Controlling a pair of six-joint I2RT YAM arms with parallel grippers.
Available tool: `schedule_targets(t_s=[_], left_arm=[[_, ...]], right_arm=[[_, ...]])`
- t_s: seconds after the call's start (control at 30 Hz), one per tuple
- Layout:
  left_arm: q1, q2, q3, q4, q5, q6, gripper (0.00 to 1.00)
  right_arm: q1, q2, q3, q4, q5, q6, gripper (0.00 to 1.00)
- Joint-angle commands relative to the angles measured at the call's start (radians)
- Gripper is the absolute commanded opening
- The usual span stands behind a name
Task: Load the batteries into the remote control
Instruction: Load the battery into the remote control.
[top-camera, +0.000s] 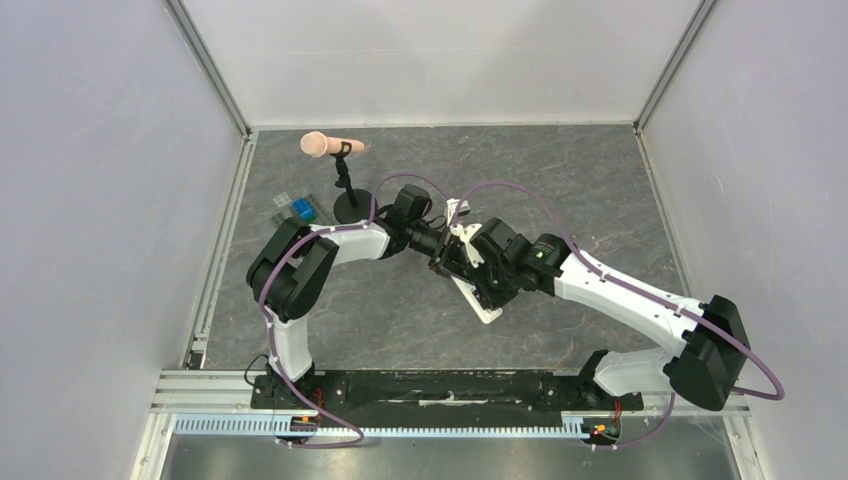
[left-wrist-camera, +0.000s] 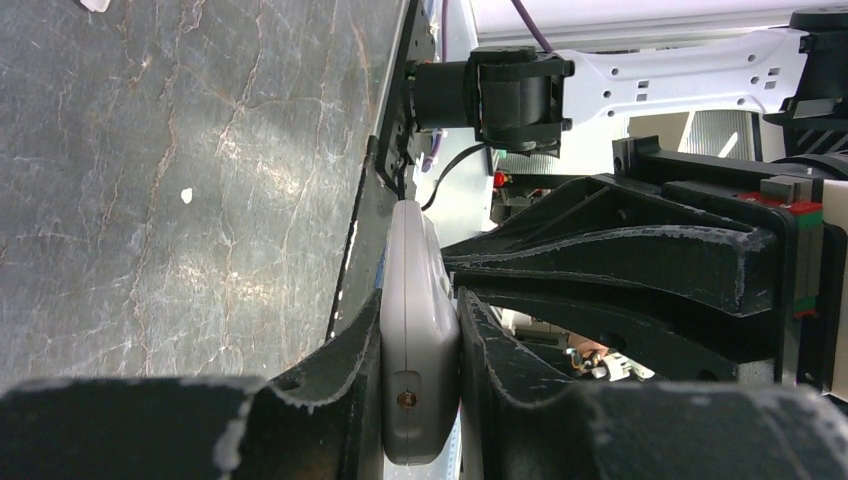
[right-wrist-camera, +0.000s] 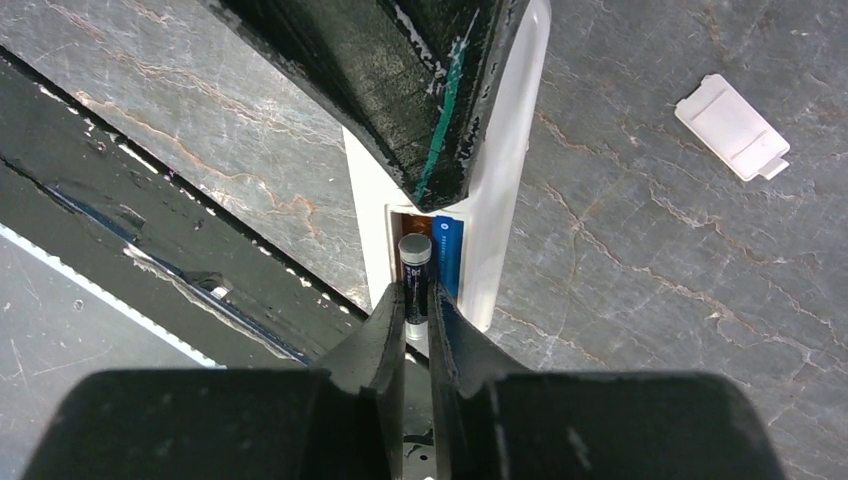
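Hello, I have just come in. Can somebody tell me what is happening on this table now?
The two arms are putting batteries into a remote control. The left gripper clamps the remote on edge between its jaws. The right gripper holds the dark grey battery at the open battery compartment, where the blue battery already sits. The white battery cover lies apart on the table. A pink microphone on a stand is at the back.

I have two arms (top-camera: 330, 245) with white links and bulky black joints, each trailed by a looping purple cable (top-camera: 640, 290), a green light on the right wrist, and chipped matte-black fingers (right-wrist-camera: 440, 90), one bearing a teal streak.
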Motion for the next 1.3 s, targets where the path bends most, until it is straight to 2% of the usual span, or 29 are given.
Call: schedule_targets(t_s=[0.0,0.23,0.47,0.63,0.73,0.8,0.93,0.97,1.0,1.13,1.27], left_arm=[[-0.005,-0.002,0.044,0.045,0.045,-0.023,0.02],[-0.003,-0.001,0.045,0.047,0.047,-0.024,0.02],[0.002,0.004,0.058,0.056,0.05,-0.041,0.02],[0.007,-0.005,0.049,0.158,0.059,-0.132,0.02],[0.009,-0.006,0.021,0.377,0.062,-0.319,0.02],[0.009,0.005,-0.006,0.619,0.054,-0.532,0.02],[0.011,0.099,0.0,1.292,0.005,-1.096,0.02],[0.012,0.133,0.021,1.411,-0.014,-1.196,0.02],[0.011,0.147,0.036,1.418,-0.025,-1.232,0.02],[0.011,0.146,0.064,1.412,-0.033,-1.219,0.02],[0.011,0.148,0.072,1.412,-0.044,-1.245,0.02]], right_arm=[[0.004,0.002,-0.013,0.034,-0.012,0.0,0.13],[0.004,-0.024,0.026,0.031,-0.003,0.022,0.3],[0.003,-0.061,0.092,0.028,-0.008,0.07,0.39],[-0.021,-0.129,0.128,0.026,0.036,0.142,0.45],[-0.035,-0.177,0.141,0.029,0.094,0.196,0.48],[-0.039,-0.214,0.142,0.029,0.161,0.248,0.54],[-0.053,-0.295,0.12,0.002,0.346,0.399,0.72],[-0.056,-0.317,0.113,0.001,0.375,0.431,0.75],[-0.056,-0.338,0.109,0.005,0.397,0.462,0.77],[-0.058,-0.415,0.094,0.035,0.443,0.545,0.82],[-0.059,-0.455,0.08,0.03,0.462,0.604,0.84]])
